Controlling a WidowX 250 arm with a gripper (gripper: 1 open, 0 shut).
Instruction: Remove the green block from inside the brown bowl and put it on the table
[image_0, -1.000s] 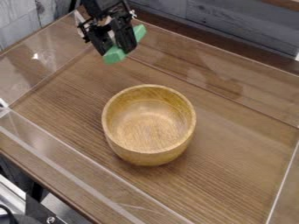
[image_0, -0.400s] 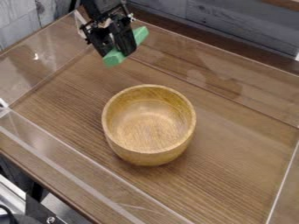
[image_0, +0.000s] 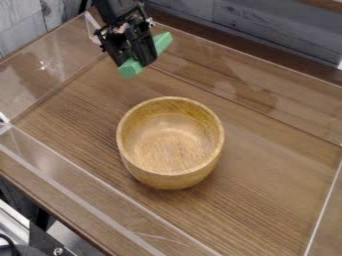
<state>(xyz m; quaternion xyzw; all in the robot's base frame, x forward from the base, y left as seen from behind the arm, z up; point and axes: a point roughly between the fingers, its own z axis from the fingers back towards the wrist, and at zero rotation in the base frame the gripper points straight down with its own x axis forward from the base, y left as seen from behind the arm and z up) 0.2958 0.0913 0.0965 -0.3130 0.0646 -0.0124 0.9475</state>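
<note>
The brown bowl stands in the middle of the table, and its inside shows only bare wood. My gripper hangs at the upper left, well away from the bowl and above the tabletop. It is shut on the green block, which sticks out tilted on either side of the dark fingers. The block's lower end is near the table surface; whether it touches I cannot tell.
Low clear acrylic walls border the tabletop on the left, front and right. A grey plank wall runs along the back. Dark equipment sits off the table at the lower left corner.
The gripper has moved a little toward the front and rolled slightly, so the green block's tilt has shifted a little. The bowl has not moved.
</note>
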